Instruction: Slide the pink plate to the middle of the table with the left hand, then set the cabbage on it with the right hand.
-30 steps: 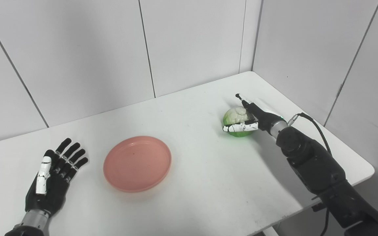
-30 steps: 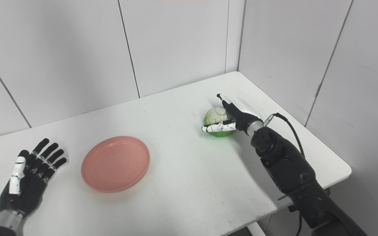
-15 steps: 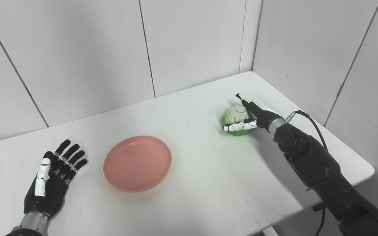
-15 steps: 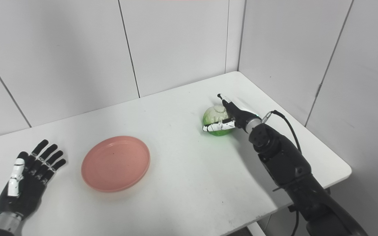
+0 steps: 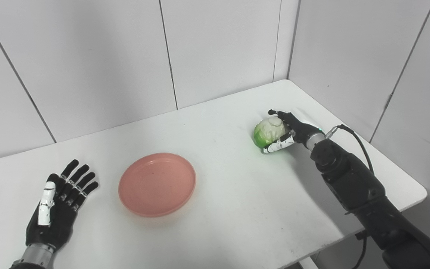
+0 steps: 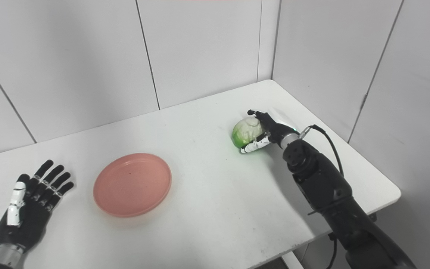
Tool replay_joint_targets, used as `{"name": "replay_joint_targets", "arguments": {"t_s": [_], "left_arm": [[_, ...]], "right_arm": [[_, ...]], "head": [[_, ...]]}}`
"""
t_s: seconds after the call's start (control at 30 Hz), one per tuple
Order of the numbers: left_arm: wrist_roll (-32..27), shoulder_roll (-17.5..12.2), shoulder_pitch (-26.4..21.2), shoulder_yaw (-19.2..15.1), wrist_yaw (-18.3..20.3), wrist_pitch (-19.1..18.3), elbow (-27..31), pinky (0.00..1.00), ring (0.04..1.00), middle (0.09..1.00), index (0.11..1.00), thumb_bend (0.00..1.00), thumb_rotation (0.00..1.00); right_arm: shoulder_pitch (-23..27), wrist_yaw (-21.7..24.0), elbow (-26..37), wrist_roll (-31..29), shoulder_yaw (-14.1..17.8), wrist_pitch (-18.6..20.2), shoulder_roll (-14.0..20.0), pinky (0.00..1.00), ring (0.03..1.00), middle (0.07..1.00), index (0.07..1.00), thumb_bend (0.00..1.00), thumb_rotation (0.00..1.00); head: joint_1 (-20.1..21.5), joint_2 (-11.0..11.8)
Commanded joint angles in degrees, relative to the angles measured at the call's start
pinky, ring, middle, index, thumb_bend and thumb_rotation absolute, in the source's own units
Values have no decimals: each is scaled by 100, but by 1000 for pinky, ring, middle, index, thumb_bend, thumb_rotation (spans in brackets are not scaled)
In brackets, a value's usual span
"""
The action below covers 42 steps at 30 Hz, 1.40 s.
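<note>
head pair, side by side | high, angled down | shared: table (image 5: 237, 194)

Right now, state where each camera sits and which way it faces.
Left eye view: on the head, looking down over the table; both arms rise from the bottom edge.
Right eye view: beside it, facing the same way, scene shifted slightly left; same arms.
Shared: pink plate, left robot hand flat and open, right robot hand closing around the cabbage.

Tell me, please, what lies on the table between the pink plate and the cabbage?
Nothing: in both eye views only bare white table separates the pink plate from the cabbage, which the right hand is closing around.
</note>
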State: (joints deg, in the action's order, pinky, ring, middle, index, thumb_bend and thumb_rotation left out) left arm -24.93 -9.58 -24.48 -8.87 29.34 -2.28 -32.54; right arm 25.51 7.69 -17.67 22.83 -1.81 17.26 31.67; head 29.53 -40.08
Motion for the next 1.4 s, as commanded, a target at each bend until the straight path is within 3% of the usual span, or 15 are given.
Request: {"name": "replay_joint_targets", "arguments": {"t_s": [0.0,0.03,0.07,0.13,0.27,0.8,0.97,1.1,1.37], "left_arm": [[67,-13,420,21,-112,-290,-215,824,853,863,864,551,821],[62,-19,416,25,-98,-291,-222,825,854,864,865,550,822],[57,-24,410,27,-85,-289,-237,827,856,866,867,549,828],[53,-27,396,27,-78,-284,-269,824,855,866,868,550,829],[69,-20,387,27,-100,-256,-289,816,848,859,861,554,827],[25,19,401,35,-89,-299,-190,827,864,877,870,567,826],[23,57,397,36,-112,-307,-202,824,863,877,875,562,832],[51,114,412,56,-170,-295,-157,824,865,878,874,569,830],[85,366,591,189,-508,-521,428,864,887,895,883,564,859]], "right_arm": [[174,-47,1,-35,11,27,16,545,566,599,612,842,33],[185,-84,-26,-51,31,47,-19,523,545,578,568,727,68],[193,-118,-54,-84,52,39,-48,474,502,517,547,629,34],[206,-161,-129,-178,87,-79,-80,381,425,457,528,539,4],[231,-236,-213,-280,77,-254,-101,331,384,443,527,525,0],[169,-553,-186,-409,102,-427,-163,336,394,440,531,524,0],[97,-503,460,-422,177,-114,-184,340,393,449,526,525,0],[77,-376,888,-424,181,-99,-148,335,398,447,530,524,0],[325,159,2115,-366,-39,385,-289,328,393,444,527,525,0]], "head": [[-2,-6],[-2,-6],[-2,-6],[-12,-13],[-9,-13],[-76,-19],[-159,-10],[-281,-1],[-835,-14]]}}
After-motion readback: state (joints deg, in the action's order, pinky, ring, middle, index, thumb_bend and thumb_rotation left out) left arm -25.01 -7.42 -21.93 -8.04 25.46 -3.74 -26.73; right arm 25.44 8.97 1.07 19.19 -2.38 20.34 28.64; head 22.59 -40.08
